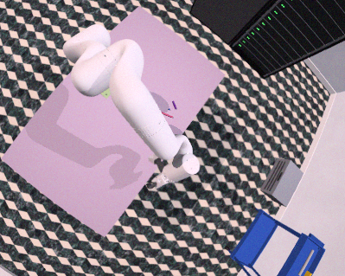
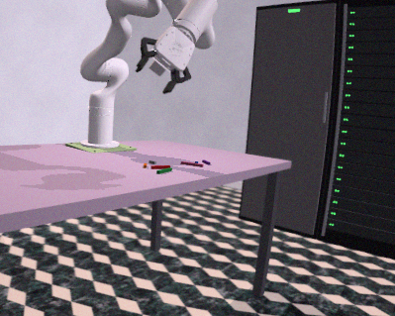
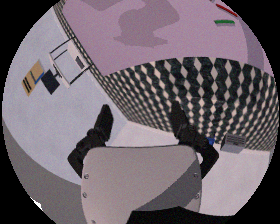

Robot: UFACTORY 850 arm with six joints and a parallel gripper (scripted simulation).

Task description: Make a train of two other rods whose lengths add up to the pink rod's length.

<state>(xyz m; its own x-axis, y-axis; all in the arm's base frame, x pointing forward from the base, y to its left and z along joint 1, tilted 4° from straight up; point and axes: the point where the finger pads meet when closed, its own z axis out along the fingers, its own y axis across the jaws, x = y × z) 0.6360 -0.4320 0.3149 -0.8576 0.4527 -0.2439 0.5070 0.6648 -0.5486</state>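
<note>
My gripper [image 1: 150,172] [image 2: 151,81] [image 3: 140,109] is open and empty, high above the table and far from the rods. In the exterior view a red rod [image 2: 160,167] [image 3: 226,10] lies close beside a green rod [image 2: 164,170] [image 3: 224,22], at an angle to it. A small orange rod [image 2: 145,165] lies just left of the red one, and a grey rod [image 2: 151,162] behind it. To the right lie a long pink rod [image 1: 167,115] [image 2: 191,164], a tiny blue rod [image 1: 169,109] [image 2: 196,162] and a purple rod [image 1: 174,105] [image 2: 206,162]. The arm hides the other rods in the top view.
The rods lie on the pink table [image 1: 66,188] [image 2: 36,200] near its edge. The arm's base stands on a green plate [image 1: 105,93] [image 2: 130,149]. A dark server cabinet [image 1: 243,6] [image 2: 293,116] stands on the floor beyond the table.
</note>
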